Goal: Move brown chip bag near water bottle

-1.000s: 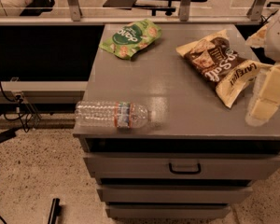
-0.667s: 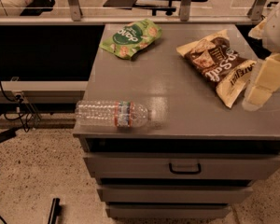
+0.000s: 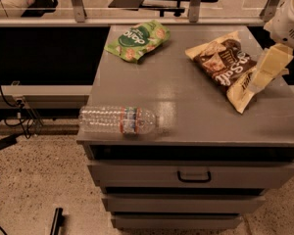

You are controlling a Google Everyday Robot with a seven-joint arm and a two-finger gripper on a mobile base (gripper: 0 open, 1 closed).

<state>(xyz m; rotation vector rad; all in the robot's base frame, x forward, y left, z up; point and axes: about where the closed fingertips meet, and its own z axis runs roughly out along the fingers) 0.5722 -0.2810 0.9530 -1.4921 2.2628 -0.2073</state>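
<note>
The brown chip bag point(image 3: 224, 63) lies flat at the back right of the grey cabinet top point(image 3: 186, 106), with a dark centre and cream ends. The water bottle point(image 3: 118, 120) lies on its side along the front left edge, its cap end pointing right. My gripper point(image 3: 258, 83) comes in from the upper right on a white arm point(image 3: 288, 21). It hangs over the right end of the bag, and I cannot tell whether it touches it.
A smaller green bag point(image 3: 137, 37) lies at the back left of the top. Drawers with a handle point(image 3: 193, 176) sit below the front edge. A glass barrier with metal posts point(image 3: 78, 4) runs behind. Cables point(image 3: 19, 126) lie on the floor at the left.
My gripper has moved left and toward the back, from beside the bag's right edge to over its right end. The bag and the bottle have not moved.
</note>
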